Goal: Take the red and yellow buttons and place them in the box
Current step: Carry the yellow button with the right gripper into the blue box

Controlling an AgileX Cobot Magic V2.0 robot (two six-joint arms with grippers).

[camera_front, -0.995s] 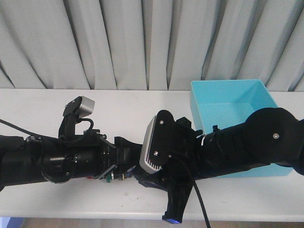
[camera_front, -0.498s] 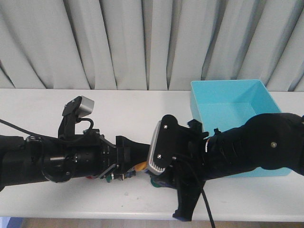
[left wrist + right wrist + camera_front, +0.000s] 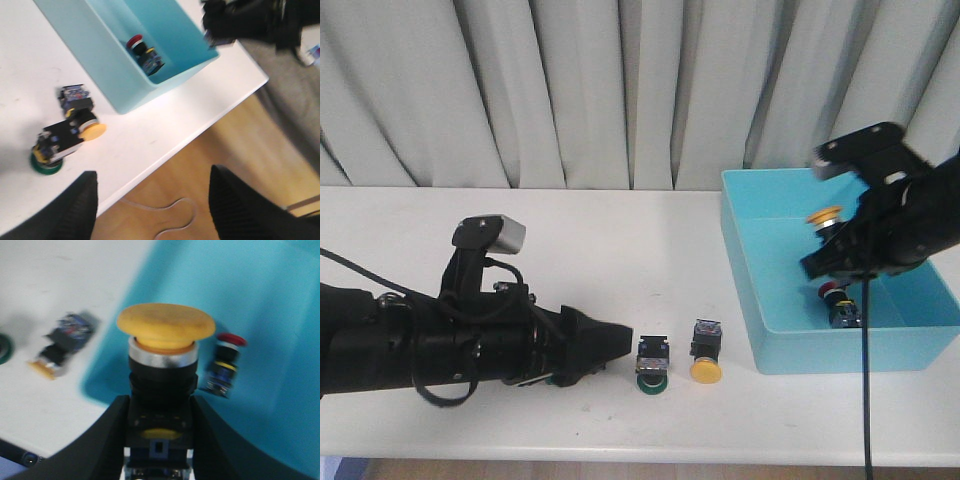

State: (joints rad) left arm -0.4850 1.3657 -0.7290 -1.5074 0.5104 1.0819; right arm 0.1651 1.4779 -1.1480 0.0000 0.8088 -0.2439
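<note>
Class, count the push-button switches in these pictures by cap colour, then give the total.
Yellow: 2, one held by the right gripper over the box, cap, and one on the table.
Red: 1, in the box.
Green: 2, on the table.
Total: 5.

The box [image 3: 760, 330] is turquoise, the table [image 3: 620, 240] white, and the buttons have yellow [image 3: 166, 326], red [image 3: 135, 41] and green [image 3: 651, 384] caps on black bodies.

Both arms are black; the left arm [image 3: 440, 340] carries a grey-capped camera [image 3: 492, 236] and thin black cables, its claw [image 3: 152, 207] fingers ribbed
</note>
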